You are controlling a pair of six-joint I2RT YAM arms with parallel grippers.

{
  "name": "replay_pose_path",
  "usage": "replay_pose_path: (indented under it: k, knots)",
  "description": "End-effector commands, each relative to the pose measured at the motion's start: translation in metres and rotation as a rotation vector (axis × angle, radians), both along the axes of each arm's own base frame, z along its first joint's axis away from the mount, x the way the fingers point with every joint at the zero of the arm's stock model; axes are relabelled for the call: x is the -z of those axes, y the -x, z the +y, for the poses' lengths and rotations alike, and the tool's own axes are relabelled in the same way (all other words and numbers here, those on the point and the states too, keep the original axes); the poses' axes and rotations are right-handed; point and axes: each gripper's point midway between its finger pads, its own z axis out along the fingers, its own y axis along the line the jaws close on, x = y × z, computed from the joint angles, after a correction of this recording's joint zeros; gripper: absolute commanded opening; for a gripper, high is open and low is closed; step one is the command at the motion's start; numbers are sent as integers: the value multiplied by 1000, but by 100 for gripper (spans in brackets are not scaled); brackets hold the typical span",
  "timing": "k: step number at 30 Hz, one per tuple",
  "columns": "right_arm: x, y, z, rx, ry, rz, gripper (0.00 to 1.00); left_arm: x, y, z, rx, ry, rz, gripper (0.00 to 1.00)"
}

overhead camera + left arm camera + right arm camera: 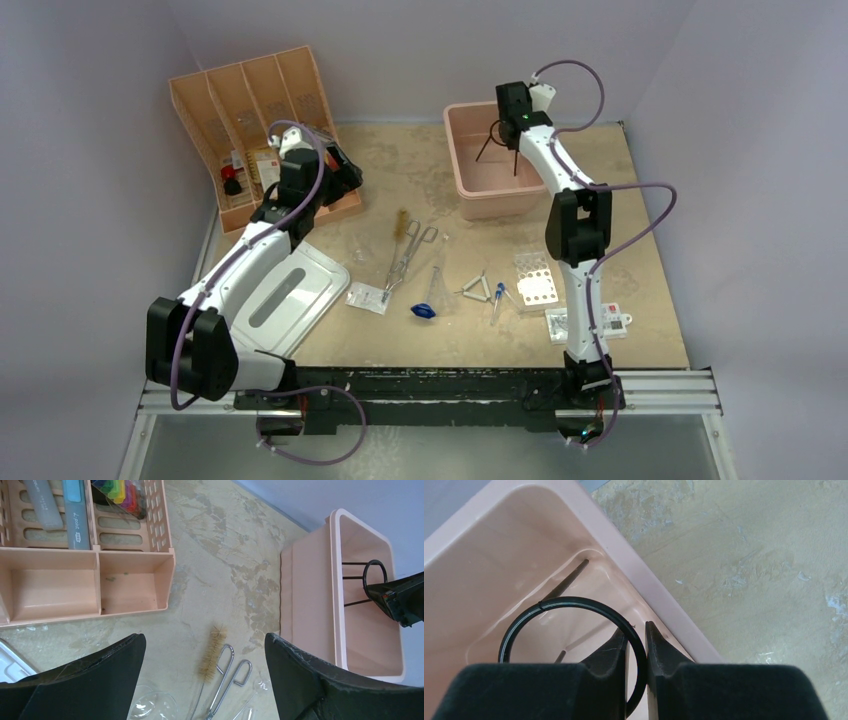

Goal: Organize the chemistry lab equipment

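Beige tabletop (pixel 400 170), lavender walls. Right gripper (pixel 636 630) is pinched on the ring of the black wire ring tripod (pixel 549 604), legs inside the pink tub (pixel 470 195) at 1 o'clock. Left gripper (pixel 205 639) spread wide, empty, beside the orange tray (pixel 200 92) at 10 o'clock.

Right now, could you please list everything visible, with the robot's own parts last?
divided tray: one, orange, far left
pink tub: one, pink, far centre
wire ring tripod: one, black, in the tub
brush: one, tan bristles, table centre
forceps: one, metal, beside the brush
bulb: one, blue, near centre
dropper: one, blue-tipped, right of bulb
well rack: one, clear, near right
flat lid: one, white, near left
left tool: one, black, open, near tray
right tool: one, black, shut on tripod ring
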Motion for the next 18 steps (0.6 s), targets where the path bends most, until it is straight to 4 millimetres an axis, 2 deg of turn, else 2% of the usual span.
replay_pose_path:
  k: [1, 3, 7, 13, 18]
  knots:
    - [-43, -17, -7, 68, -27, -144, 16, -34, -11, 0, -19, 23, -83, 88]
    - [-51, -17, -4, 52, -43, -158, 26, -35, -11, 0, -19, 16, -86, 88]
    - [-73, -15, 1, 15, -60, -186, 35, -41, -12, 2, -19, -2, -94, 88]
    - [-110, -5, 7, -45, -89, -231, 39, -49, -12, 6, -21, -33, -101, 88]
    - [-159, 11, 9, -131, -68, -294, 41, -54, -9, 8, -11, -68, -100, 88]
